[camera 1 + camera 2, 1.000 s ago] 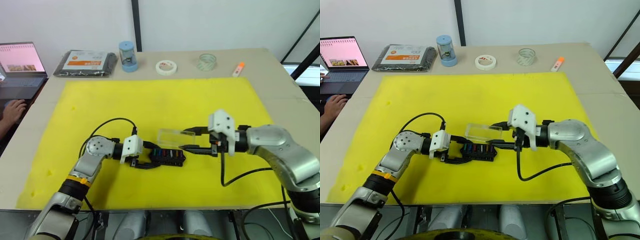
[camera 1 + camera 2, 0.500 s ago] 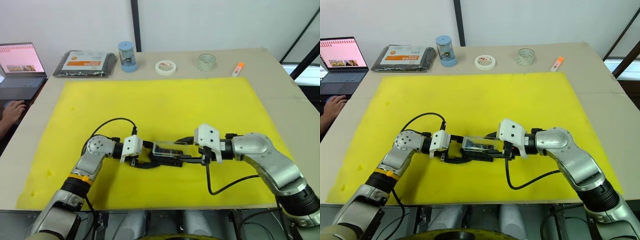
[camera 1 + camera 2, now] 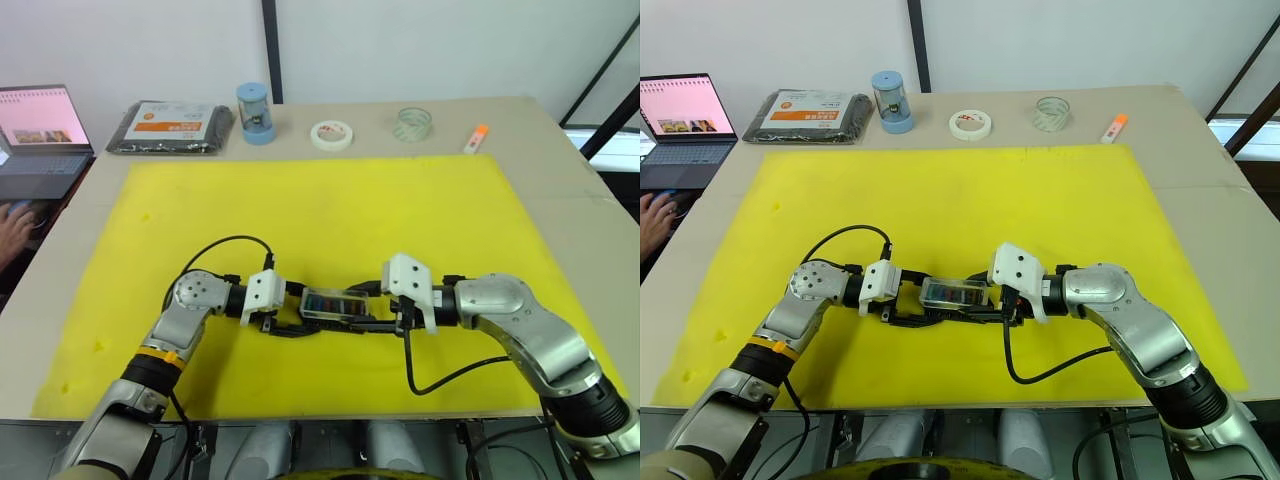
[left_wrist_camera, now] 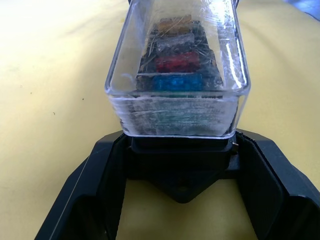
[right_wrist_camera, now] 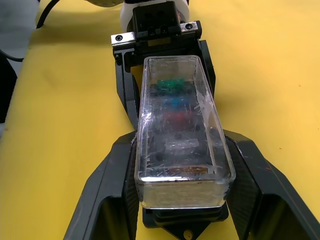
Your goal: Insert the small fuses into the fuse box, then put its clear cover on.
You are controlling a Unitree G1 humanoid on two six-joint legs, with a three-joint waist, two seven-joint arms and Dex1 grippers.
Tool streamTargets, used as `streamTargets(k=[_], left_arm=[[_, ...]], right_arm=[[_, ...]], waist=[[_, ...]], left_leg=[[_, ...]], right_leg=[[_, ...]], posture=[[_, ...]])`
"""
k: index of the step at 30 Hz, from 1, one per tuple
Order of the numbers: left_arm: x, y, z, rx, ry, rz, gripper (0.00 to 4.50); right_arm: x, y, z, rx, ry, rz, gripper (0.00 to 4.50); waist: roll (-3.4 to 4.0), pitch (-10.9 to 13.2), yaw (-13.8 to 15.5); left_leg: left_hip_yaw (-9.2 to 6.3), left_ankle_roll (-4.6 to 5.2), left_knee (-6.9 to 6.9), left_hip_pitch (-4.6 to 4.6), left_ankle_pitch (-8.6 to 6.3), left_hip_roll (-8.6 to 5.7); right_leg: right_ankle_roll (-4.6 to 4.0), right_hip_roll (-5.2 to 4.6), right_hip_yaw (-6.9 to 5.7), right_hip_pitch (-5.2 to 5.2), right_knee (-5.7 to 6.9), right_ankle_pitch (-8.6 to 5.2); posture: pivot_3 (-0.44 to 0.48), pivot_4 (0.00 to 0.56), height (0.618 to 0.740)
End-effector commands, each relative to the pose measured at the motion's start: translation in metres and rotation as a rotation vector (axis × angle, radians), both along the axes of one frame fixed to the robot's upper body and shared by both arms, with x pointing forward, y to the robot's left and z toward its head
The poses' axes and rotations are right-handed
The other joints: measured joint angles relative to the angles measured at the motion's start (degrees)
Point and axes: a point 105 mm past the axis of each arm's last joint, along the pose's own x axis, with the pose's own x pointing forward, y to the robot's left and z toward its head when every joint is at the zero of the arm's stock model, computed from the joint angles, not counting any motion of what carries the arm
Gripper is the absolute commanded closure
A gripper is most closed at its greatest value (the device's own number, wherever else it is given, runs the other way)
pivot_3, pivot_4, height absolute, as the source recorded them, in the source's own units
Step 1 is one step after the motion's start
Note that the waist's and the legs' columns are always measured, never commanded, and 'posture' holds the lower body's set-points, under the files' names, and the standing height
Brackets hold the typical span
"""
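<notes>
The small see-through plastic cover [image 5: 182, 132] sits on top of the small black plastic fuse box [image 3: 940, 312], in the near middle of the yellow mat [image 3: 330, 200] on the bench [image 3: 560, 170]. Through the cover you can see the tiny colored fuses [image 5: 174, 107] in a row: green, blue, red, a pale one and an amber one. So the fuses look like they are all in, and the job is at its last step, putting the cover on.

The left claw [image 3: 283, 318] reaches in from the left. Its two black fingers [image 4: 100, 165] are spread around the left end of the box, holding it steady. The right claw [image 3: 375, 312] reaches in from the right, and its black fingers [image 5: 112, 170] are open around the right end of the cover and box, hugging its sides. Both arms lie low over the mat with bent elbows, and the claws point at each other.

I cannot tell if the cover has clicked all the way down. The next move likely needs a soft, even push down on the cover while the left claw keeps the box from sliding. Then both claws can let go.
</notes>
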Motion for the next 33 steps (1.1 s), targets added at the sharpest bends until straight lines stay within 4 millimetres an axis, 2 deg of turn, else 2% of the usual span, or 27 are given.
streamTargets(k=[1, 7, 15, 27, 33], left_arm=[[0.003, 0.003, 0.004, 0.014, -0.013, 0.006, 1.76], [0.003, 0.003, 0.004, 0.016, -0.012, 0.005, 1.76], [0.003, 0.004, 0.005, 0.021, -0.015, 0.007, 1.76], [0.003, 0.004, 0.005, 0.023, -0.017, 0.0, 1.76], [0.004, 0.005, 0.004, 0.027, -0.021, 0.009, 1.76]], right_arm=[[0.001, 0.001, 0.002, 0.001, -0.022, 0.007, 2.61], [-0.001, -0.005, -0.015, 0.003, 0.043, -0.004, 2.61], [-0.001, -0.01, -0.024, 0.007, 0.071, -0.015, 2.61], [0.009, -0.013, -0.031, -0.078, 0.061, 0.026, 2.61], [0.009, -0.01, -0.028, -0.071, 0.064, 0.044, 2.61]], waist=[[0.0, 0.0, 0.0], [-0.02, 0.0, 0.0], [-0.02, 0.0, 0.0], [-0.02, 0.0, 0.0], [-0.02, 0.0, 0.0]], left_leg=[[0.0, 0.0, 0.0, 0.0, 0.0, 0.0], [0.0, 0.0, 0.0, 0.02, 0.0, 0.0], [0.0, 0.0, 0.0, 0.04, 0.0, 0.01], [0.0, 0.0, -0.01, 0.07, 0.0, 0.01], [0.0, 0.0, -0.01, 0.06, 0.0, 0.01]], right_leg=[[0.0, 0.0, 0.0, 0.0, 0.0, 0.0], [0.0, 0.01, 0.0, 0.01, 0.0, 0.0], [0.0, 0.01, 0.0, 0.03, 0.0, 0.0], [0.0, 0.03, 0.0, 0.05, 0.0, 0.0], [0.0, 0.03, 0.0, 0.05, 0.0, 0.0]], posture=[[0.0, 0.15, 0.74], [0.0, 0.15, 0.74], [0.0, 0.15, 0.74], [0.0, 0.15, 0.74], [0.0, 0.15, 0.74]])
